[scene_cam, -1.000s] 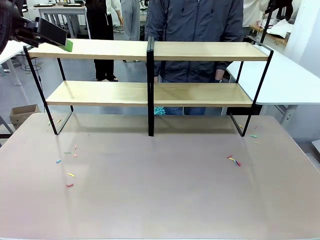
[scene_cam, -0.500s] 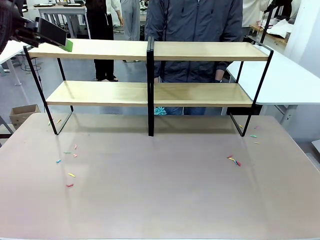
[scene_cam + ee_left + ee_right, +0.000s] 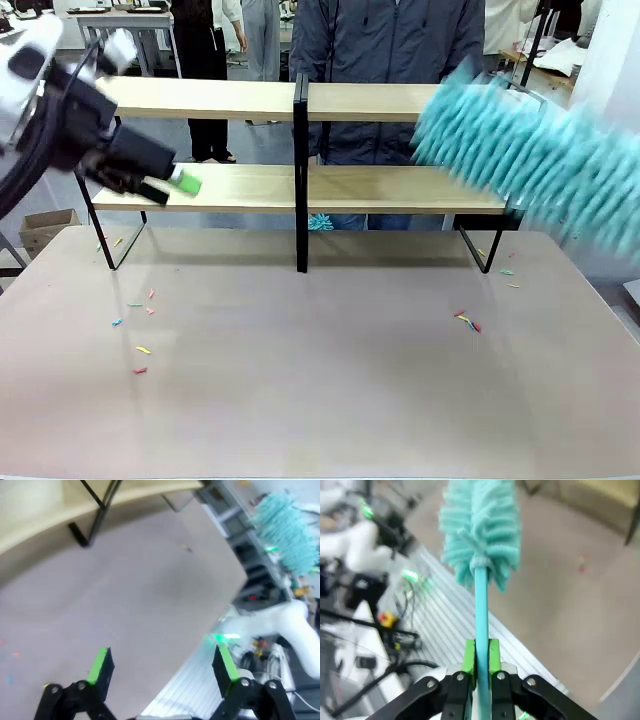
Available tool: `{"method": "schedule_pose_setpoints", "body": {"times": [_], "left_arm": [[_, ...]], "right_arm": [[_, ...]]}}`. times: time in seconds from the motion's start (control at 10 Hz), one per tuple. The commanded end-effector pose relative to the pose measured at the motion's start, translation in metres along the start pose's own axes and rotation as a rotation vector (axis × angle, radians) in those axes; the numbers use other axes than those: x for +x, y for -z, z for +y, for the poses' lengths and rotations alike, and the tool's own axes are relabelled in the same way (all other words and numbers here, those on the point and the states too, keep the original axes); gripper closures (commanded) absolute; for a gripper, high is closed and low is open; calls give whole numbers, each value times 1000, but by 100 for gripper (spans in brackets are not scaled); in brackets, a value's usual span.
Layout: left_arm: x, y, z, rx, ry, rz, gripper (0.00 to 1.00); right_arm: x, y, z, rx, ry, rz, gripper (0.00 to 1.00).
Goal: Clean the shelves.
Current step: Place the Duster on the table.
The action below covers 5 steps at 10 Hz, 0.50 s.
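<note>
The shelves (image 3: 400, 102) stand across the far half of the table, two light wooden boards on a black frame. A fluffy turquoise duster (image 3: 520, 160) sweeps in blurred from the right, in front of the shelves' right half. My right gripper (image 3: 481, 656) is shut on the duster's thin turquoise handle (image 3: 481, 610), and the head (image 3: 480, 525) points away from it. My left gripper (image 3: 178, 185) hovers in front of the lower board's left part. In the left wrist view it (image 3: 162, 665) stands open with nothing between its green pads (image 3: 101, 664), above the table.
A person in a dark grey jacket (image 3: 390, 50) stands behind the shelves. Small coloured scraps lie on the beige table at left (image 3: 140, 350) and right (image 3: 467, 321). A white table (image 3: 570, 160) adjoins at the right, and a cardboard box (image 3: 45, 225) sits on the floor at left.
My left arm has dropped from the top board's left end to in front of the lower board. The duster has swung into view from the right.
</note>
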<state>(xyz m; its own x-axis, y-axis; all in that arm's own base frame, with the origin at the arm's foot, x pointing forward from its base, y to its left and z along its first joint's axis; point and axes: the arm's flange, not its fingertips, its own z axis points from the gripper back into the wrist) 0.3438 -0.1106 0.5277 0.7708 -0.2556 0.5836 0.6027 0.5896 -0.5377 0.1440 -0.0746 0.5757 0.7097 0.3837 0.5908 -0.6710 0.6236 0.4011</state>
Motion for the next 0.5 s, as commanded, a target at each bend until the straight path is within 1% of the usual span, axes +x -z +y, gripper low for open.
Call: {"method": "schedule_pose_setpoints", "body": {"times": [0.0, 0.1, 0.2, 0.3, 0.4], "left_arm": [[-30, -19, 78, -462, -275, 141, 0], [-53, -10, 114, -559, -350, 110, 0], [-79, 1, 146, -660, -420, 69, 0], [-104, 15, 162, -711, -484, -2, 0], [-122, 21, 175, -691, -537, -37, 0]], "right_arm": [[-9, 52, -10, 4, -227, 200, 87], [-9, 86, -14, 10, -316, 258, 87], [-2, 124, -23, -22, -384, 244, 87], [6, 144, -32, -31, -398, 221, 87], [12, 160, -48, -65, -401, 179, 87]]}}
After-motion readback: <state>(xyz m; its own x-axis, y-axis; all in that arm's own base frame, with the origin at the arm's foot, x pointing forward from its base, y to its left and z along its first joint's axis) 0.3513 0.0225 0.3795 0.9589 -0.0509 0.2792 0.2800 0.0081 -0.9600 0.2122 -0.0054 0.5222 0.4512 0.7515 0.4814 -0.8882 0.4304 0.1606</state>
